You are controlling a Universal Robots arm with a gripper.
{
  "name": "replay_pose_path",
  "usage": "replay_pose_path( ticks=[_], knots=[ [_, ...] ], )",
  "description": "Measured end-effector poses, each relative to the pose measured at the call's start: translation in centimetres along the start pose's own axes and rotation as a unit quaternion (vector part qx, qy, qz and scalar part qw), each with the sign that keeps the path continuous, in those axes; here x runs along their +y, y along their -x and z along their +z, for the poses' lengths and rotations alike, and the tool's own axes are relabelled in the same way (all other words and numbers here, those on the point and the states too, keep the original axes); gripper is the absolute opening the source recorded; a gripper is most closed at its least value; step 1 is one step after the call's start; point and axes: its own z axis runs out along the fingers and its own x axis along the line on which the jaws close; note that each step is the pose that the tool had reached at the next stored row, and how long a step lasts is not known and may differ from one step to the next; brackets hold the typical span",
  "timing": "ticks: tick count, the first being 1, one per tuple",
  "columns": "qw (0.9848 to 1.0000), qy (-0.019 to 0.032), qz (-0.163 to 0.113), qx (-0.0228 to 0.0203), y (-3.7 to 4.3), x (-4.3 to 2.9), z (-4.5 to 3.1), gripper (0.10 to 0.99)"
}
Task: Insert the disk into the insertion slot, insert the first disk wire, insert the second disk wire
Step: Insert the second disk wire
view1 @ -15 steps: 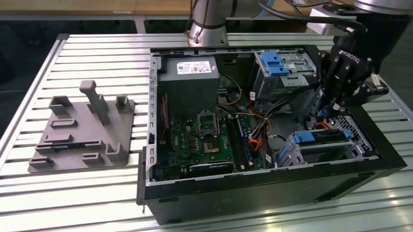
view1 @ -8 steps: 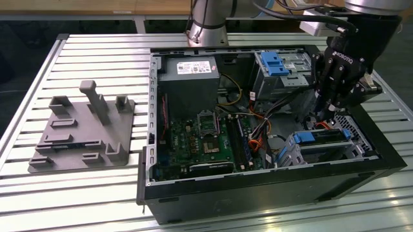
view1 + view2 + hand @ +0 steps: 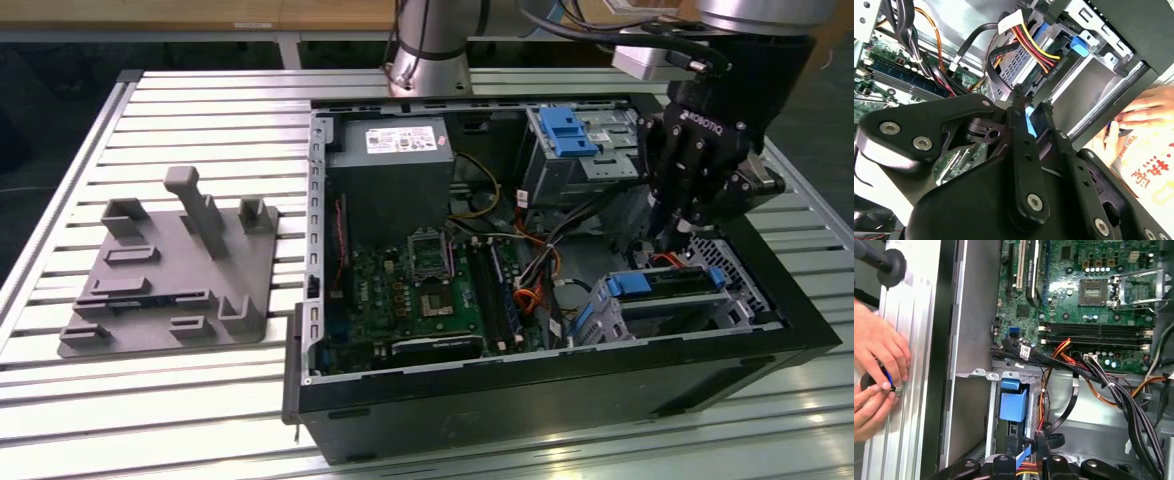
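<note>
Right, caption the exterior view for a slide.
Black gripper hangs inside open black computer case, close to blue-framed silver disk.

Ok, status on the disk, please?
Hand part open, at the slot. Disk in slot. Person's hands outside the case.

Disk (image 3: 671,283) mostly hidden inside insertion slot (image 3: 667,318); person's hands (image 3: 879,347) cut by picture edge.
</note>
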Motion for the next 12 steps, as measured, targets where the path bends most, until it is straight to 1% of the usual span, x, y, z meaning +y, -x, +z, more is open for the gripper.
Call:
replay_pose_path(
  ticks=[2, 5, 8, 9, 11, 12],
  knots=[
    [1.0, -0.0006, -0.002, 0.0055, 0.27, 0.01, 0.08, 0.298],
    [0.9999, -0.0019, -0.004, 0.0147, 0.79, 0.02, 0.11, 0.298],
    [0.9997, -0.0032, -0.006, 0.0217, 1.32, 0.07, 0.09, 0.298],
    [0.9997, -0.0035, -0.007, 0.0246, 1.42, 0.1, 0.07, 0.298],
    [0.9995, -0.004, -0.009, 0.0312, 1.58, 0.14, 0.06, 0.298],
    [0.9993, -0.004, -0.01, 0.036, 1.63, 0.16, 0.06, 0.298]
  ],
)
